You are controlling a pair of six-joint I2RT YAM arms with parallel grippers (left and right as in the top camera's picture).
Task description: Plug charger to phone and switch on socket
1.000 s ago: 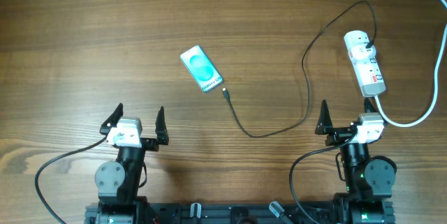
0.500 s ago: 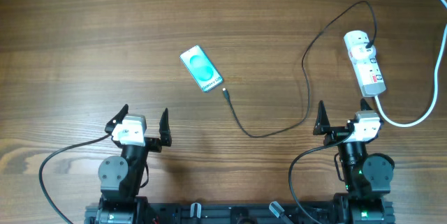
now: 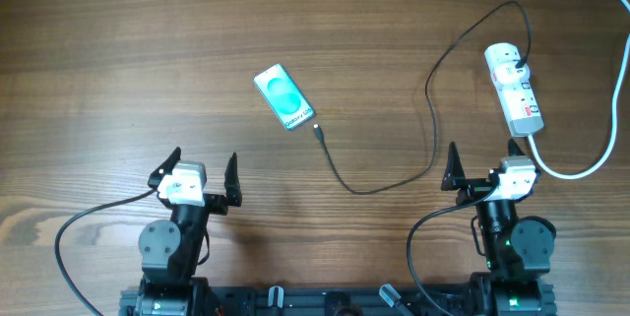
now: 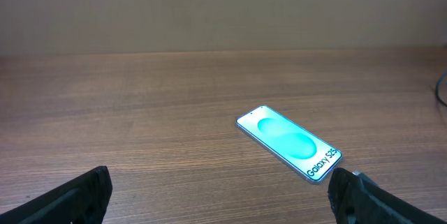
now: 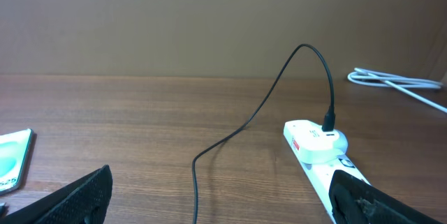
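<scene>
Right wrist view: the phone (image 5: 14, 160) is a mere sliver, sliced by the left edge; the socket (image 5: 316, 144) slips behind a finger (image 5: 370, 199) of the right gripper (image 5: 220, 176) at lower right, its near end hidden; the charger (image 5: 195, 189) runs out through the bottom edge, connector out of frame; overhead, the thick white cord (image 3: 571, 175) leaves by the right edge; the red switch marks (image 3: 533, 109) are too small to read, on or off.
</scene>
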